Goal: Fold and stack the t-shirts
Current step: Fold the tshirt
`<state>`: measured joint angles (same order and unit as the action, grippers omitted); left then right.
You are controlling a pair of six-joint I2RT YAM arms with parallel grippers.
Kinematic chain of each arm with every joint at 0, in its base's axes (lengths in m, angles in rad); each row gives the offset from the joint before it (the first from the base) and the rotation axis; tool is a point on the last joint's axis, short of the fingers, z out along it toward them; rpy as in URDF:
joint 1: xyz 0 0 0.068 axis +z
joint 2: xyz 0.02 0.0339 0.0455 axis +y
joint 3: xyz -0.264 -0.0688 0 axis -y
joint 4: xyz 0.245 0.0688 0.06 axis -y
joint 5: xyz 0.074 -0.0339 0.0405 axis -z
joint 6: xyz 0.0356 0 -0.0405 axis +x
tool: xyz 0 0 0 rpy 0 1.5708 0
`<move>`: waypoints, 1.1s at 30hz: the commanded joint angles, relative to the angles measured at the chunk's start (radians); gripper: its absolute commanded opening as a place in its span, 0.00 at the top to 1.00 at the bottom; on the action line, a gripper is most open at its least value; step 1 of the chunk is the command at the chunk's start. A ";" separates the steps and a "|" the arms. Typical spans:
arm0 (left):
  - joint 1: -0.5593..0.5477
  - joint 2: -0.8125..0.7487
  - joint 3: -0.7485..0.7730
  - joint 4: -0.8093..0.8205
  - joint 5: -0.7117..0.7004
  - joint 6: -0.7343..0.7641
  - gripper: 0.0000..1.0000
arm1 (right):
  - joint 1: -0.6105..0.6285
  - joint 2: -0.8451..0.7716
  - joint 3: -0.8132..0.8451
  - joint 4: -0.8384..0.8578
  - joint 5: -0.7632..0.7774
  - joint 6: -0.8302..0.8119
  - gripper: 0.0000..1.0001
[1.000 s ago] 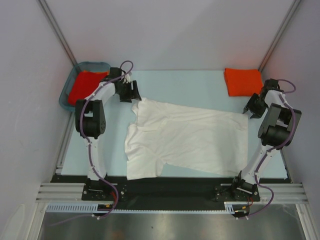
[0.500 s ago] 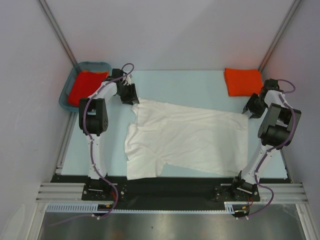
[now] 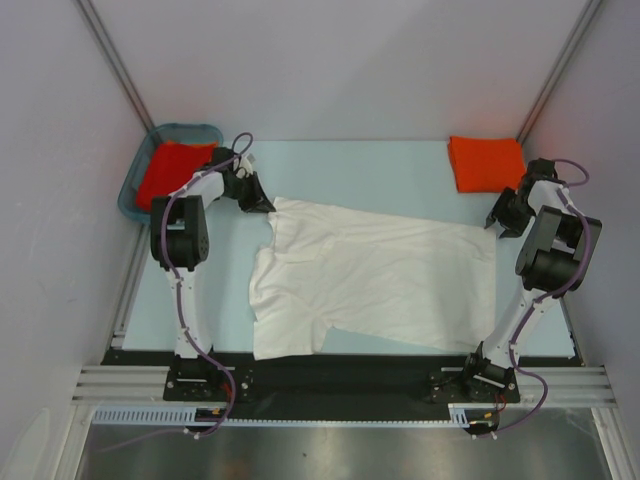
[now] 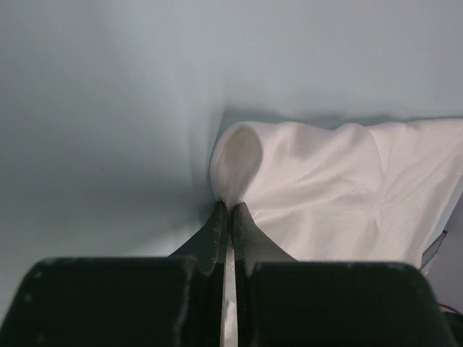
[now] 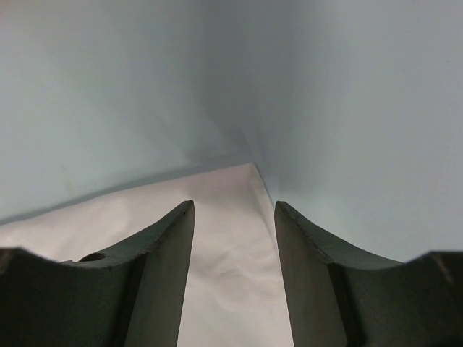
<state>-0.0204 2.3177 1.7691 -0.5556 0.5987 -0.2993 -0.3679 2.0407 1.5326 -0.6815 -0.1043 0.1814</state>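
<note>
A white t-shirt (image 3: 380,280) lies spread flat across the middle of the table. My left gripper (image 3: 268,206) is at the shirt's far left corner and is shut on it. In the left wrist view the fingertips (image 4: 229,208) pinch a raised fold of the white cloth (image 4: 325,181). My right gripper (image 3: 497,222) stands open at the shirt's far right corner. In the right wrist view that corner (image 5: 231,253) lies between and below its spread jaws (image 5: 234,204). A folded orange-red t-shirt (image 3: 486,162) rests at the back right.
A teal plastic basket (image 3: 185,129) at the back left corner holds another orange-red t-shirt (image 3: 168,172). Grey walls with metal rails close in the table on three sides. Both arm bases sit on the black strip at the near edge.
My left gripper has lowered onto the shirt's far left corner and closed on the cloth. The right arm has stayed still, jaws unchanged.
</note>
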 commanded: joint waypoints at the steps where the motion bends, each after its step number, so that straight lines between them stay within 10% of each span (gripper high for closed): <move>1: 0.000 -0.030 -0.023 0.059 0.059 -0.031 0.99 | 0.007 0.010 0.003 0.013 -0.024 -0.013 0.46; 14: 0.002 -0.047 -0.031 0.100 0.069 -0.046 1.00 | 0.024 0.024 -0.029 0.030 0.057 -0.020 0.47; 27: 0.017 -0.060 0.024 0.258 -0.037 -0.142 1.00 | 0.089 0.085 0.003 0.106 0.103 0.059 1.00; 33: 0.017 -0.015 0.105 0.319 -0.060 -0.181 1.00 | 0.118 0.084 0.014 0.175 0.173 0.110 1.00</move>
<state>-0.0132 2.3119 1.7741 -0.3351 0.5667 -0.4431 -0.2783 2.0773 1.5215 -0.6121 0.0330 0.2401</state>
